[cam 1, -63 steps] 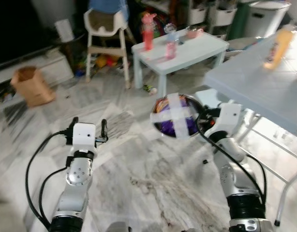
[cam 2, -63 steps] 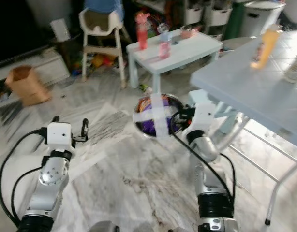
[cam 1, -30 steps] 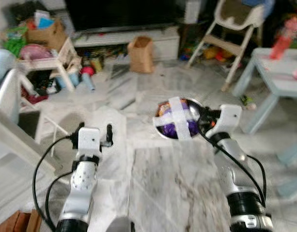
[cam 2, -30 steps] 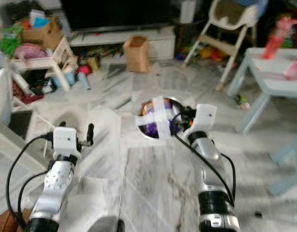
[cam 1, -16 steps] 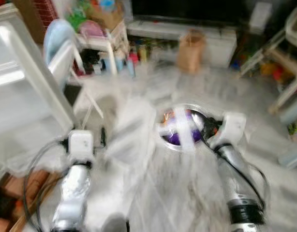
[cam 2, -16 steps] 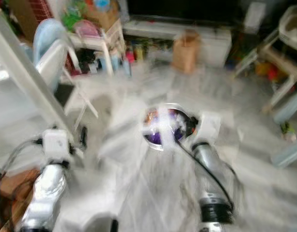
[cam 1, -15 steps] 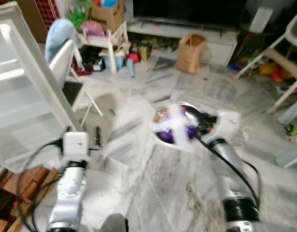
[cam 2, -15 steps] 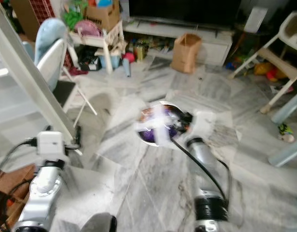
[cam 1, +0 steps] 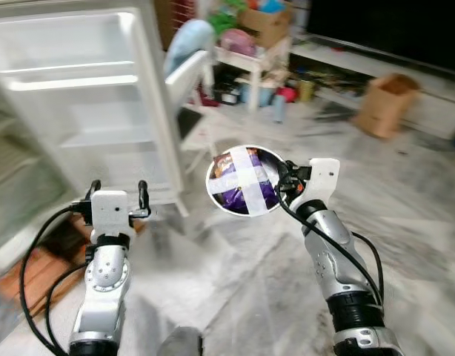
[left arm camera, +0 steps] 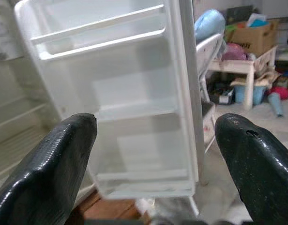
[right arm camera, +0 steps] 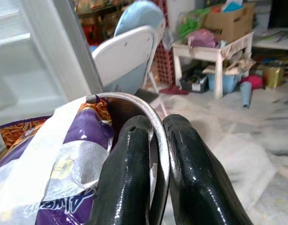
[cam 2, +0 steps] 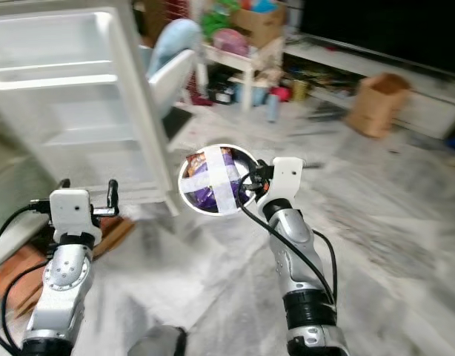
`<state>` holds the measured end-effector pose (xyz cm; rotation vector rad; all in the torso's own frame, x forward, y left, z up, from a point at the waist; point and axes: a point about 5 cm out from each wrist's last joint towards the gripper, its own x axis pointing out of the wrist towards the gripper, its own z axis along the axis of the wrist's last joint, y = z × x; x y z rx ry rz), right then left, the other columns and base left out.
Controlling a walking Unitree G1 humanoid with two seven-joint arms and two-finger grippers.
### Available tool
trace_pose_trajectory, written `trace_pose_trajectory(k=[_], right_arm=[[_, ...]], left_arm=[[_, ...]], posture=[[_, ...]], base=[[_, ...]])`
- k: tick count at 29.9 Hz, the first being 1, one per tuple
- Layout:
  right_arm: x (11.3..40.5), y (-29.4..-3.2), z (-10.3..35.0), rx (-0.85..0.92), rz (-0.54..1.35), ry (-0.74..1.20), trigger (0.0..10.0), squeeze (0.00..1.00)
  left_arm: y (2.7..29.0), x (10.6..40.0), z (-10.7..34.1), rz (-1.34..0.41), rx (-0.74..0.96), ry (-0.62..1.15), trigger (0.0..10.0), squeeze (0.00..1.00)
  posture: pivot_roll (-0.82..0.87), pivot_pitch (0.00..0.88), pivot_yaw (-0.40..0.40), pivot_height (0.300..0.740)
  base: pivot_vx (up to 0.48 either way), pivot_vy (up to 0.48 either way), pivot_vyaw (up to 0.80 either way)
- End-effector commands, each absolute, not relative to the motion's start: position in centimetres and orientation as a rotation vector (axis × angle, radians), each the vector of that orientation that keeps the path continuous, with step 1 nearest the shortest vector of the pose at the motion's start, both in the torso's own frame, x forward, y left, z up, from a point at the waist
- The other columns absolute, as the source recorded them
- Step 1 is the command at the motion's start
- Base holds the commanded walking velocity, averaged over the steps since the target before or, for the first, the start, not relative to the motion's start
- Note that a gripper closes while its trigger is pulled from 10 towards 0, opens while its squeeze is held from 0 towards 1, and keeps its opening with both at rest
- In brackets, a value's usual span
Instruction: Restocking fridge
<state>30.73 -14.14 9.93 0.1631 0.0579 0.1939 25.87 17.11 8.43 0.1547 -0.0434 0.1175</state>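
One fridge [cam 1: 87, 96]: we see it standing open across the upper left of the left eye view, white, with its door shelves bare; the left wrist view looks straight into those shelves.
Floor [cam 1: 235, 297]: grey marble fills the lower frame, with a folding chair [cam 1: 187, 70] and cluttered toys at top centre.
Bowl [cam 1: 246, 180]: a round steel bowl at the frame's centre, held up off the floor, with a purple snack packet inside and two strips of white tape crossed over the mouth.
Right gripper [right arm camera: 155, 154]: its two black fingers are pinched together on the bowl's rim, one inside the wall and one outside.
Left gripper [cam 1: 115, 191]: at lower left, fingers spread apart and carrying nothing, facing the fridge door.
Handling: we judge the bowl stiff and light, but its metal is smooth, and a pinch at one edge lets the weight hang to one side, so it may swivel or slip. The tape should keep the packet in.
Where to hold: the rim is the only real purchase; we would keep the grip tight there and the bowl level until it rests on a shelf.
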Motion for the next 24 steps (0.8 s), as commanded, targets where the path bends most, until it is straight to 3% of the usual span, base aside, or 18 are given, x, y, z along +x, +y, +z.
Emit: trace_pose_trajectory(k=[1, 9, 24], right_arm=[[30.9, -14.4, 11.2, 0.161, 0.184, -0.002, 10.0, 0.0], [30.4, -15.9, 10.3, 0.167, 0.126, 0.021, 10.0, 0.0], [30.6, -14.9, 10.4, 0.181, 0.146, 0.018, 10.0, 0.0]], left_arm=[[17.4, 25.7, 8.1, 0.11, 0.171, -0.017, 10.0, 0.0], [17.3, 25.3, 7.5, 0.085, 0.102, 0.029, 10.0, 0.0], [16.8, 25.7, 8.0, 0.04, 0.108, 0.014, 10.0, 0.0]], posture=[[0.09, 0.03, 0.027, 0.74], [0.09, 0.015, 0.019, 0.74], [0.09, 0.025, 0.018, 0.74]], base=[[0.0, 0.0, 0.79], [0.0, 0.0, 0.79], [0.0, 0.034, 0.79]])
